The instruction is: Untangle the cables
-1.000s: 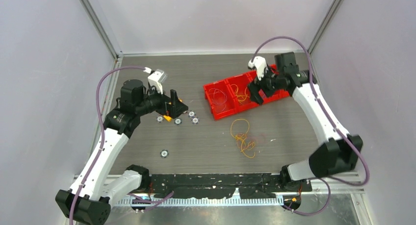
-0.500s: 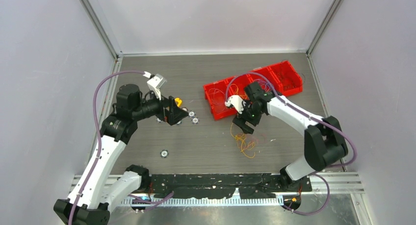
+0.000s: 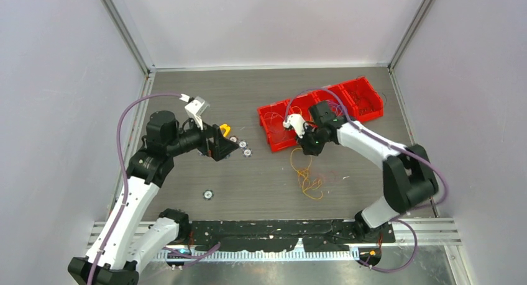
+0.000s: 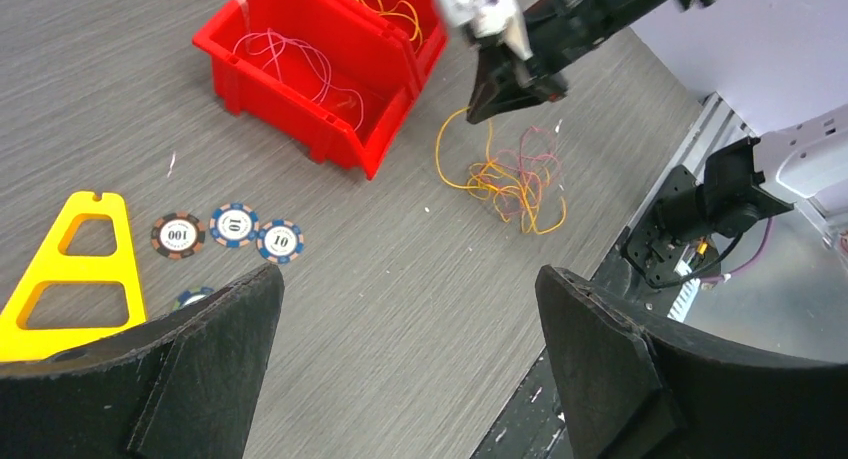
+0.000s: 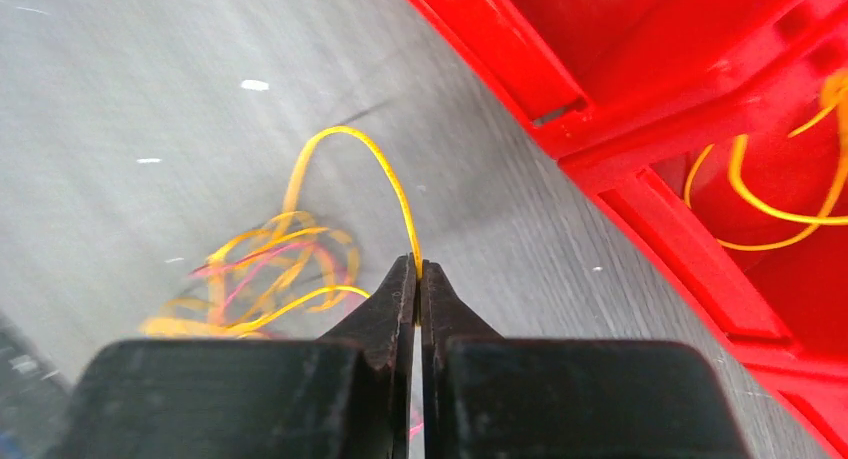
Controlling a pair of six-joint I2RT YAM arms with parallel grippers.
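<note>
The cables [image 3: 308, 180] lie as a loose tangle of thin yellow-orange and reddish wires on the table in front of the red bins; the left wrist view shows the cables [image 4: 512, 179] too. My right gripper [image 3: 304, 151] hovers just above the tangle, shut on one yellow cable [image 5: 385, 169] that arches up from the heap [image 5: 255, 279] into the right gripper's [image 5: 417, 267] tips. More yellow wire [image 5: 770, 204] lies inside a bin. My left gripper [image 3: 219, 146] is open and holds nothing, far left of the tangle; its fingers [image 4: 590, 319] frame bare table.
A row of red bins [image 3: 278, 139] stands behind the tangle, one holding pink wire [image 4: 300, 59]. Poker chips [image 4: 233, 224] and a yellow triangular piece [image 4: 75, 269] lie by my left gripper. A lone chip [image 3: 208, 194] sits nearer the front edge.
My right gripper came down from over the red bins to the tangle, shut on a yellow cable and drew it up a little. The left arm barely moved.
</note>
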